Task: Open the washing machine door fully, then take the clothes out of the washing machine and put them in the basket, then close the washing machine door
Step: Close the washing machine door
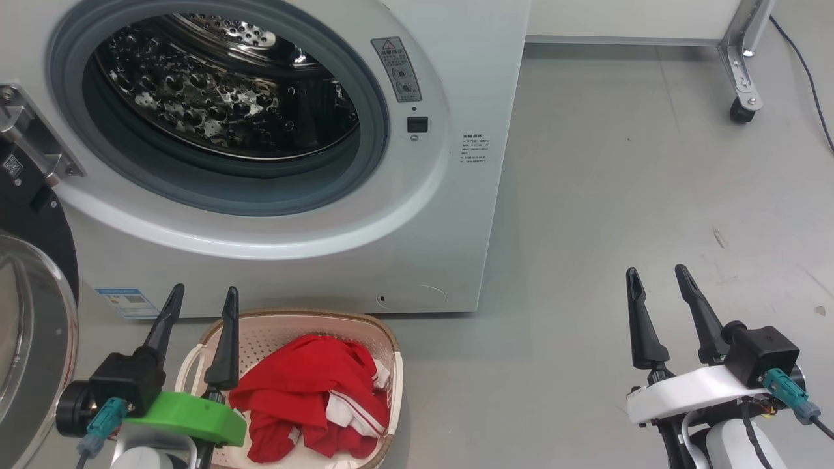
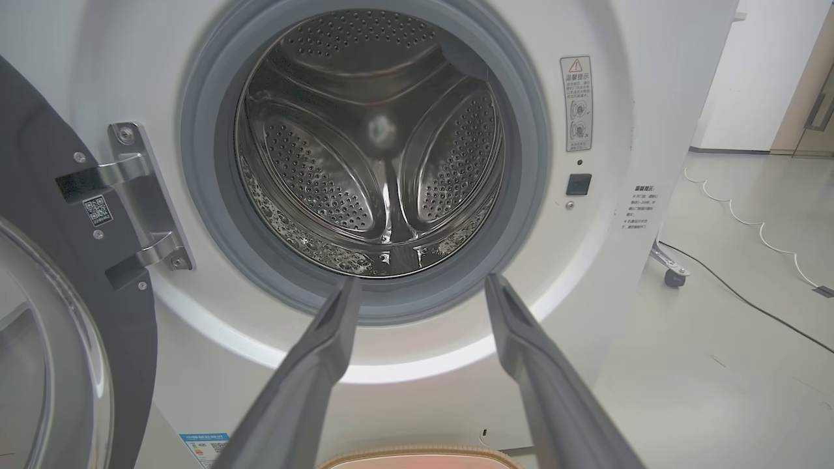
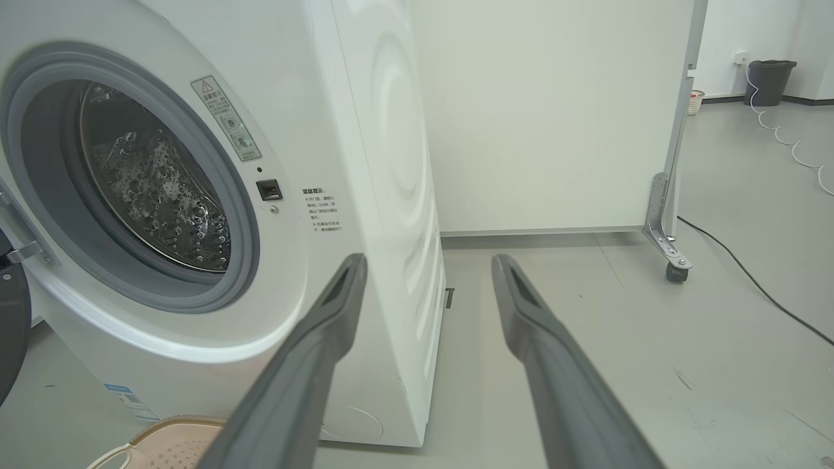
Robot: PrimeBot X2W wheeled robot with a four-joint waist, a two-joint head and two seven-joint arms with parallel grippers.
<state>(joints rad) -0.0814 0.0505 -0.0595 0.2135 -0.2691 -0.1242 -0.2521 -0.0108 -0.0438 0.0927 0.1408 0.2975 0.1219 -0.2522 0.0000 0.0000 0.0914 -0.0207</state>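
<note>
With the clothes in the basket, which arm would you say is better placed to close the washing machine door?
Left, probably: the left gripper hangs open beside the open washing machine door; the right gripper is far off on the other side.

1. A smooth grey floor (image 1: 619, 163) spreads to the right, marked by a small dark scuff (image 1: 718, 238).
2. A white partition panel (image 3: 554, 117) stands upright on the floor at the back.
3. A metal bracket (image 3: 659, 215) at the panel's lower right corner carries a black caster (image 3: 675, 272) that rests on the floor.
4. A black cable (image 3: 756, 290) runs across the floor from near the caster toward the right edge.
5. A white cable (image 3: 793, 146) lies in wavy loops farther back.
6. A dark bin (image 3: 771, 81) stands against the far wall, near the white cable's far end.
7. A wood-toned door (image 2: 808, 98) shows at the right edge of the left wrist view.
</note>
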